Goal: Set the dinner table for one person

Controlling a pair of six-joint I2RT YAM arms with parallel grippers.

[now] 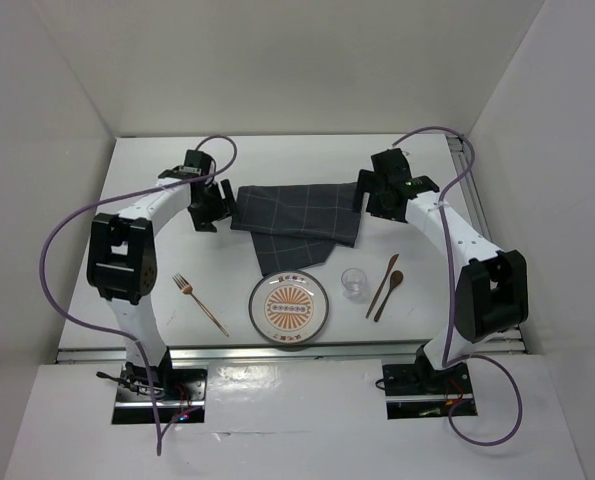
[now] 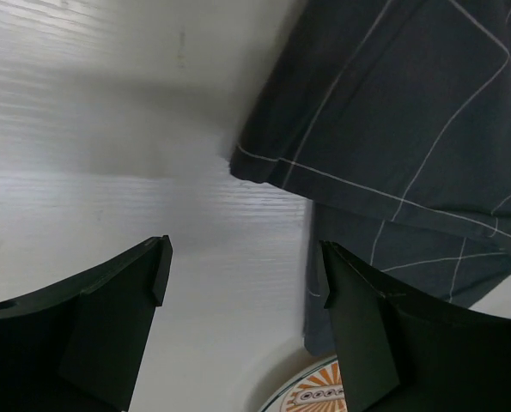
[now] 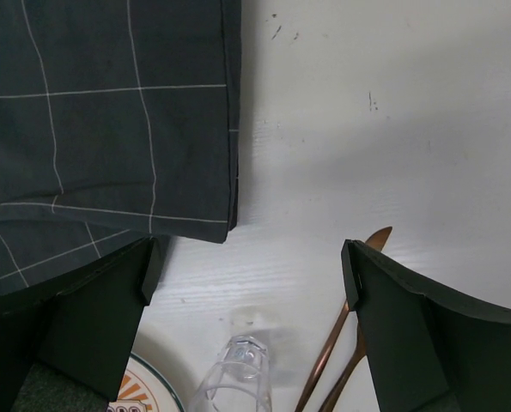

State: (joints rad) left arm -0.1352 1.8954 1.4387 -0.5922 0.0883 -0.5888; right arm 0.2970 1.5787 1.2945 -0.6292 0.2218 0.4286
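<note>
On the white dinner table (image 1: 157,260) lies a dark grey checked cloth (image 1: 297,222), folded and rumpled, behind the plate. My left gripper (image 1: 213,207) hovers at the cloth's left edge (image 2: 264,163), jaws open, nothing between them. My right gripper (image 1: 375,190) hovers at the cloth's right edge (image 3: 229,172), jaws open and empty. An orange-patterned plate (image 1: 290,310) sits at the near middle, with a copper fork (image 1: 201,304) to its left. A clear glass (image 1: 354,283), a copper knife (image 1: 382,285) and a spoon (image 1: 389,294) lie to its right.
White walls enclose the table on the left, back and right. A metal rail (image 1: 467,170) runs along the right side. Purple cables (image 1: 72,225) loop from both arms.
</note>
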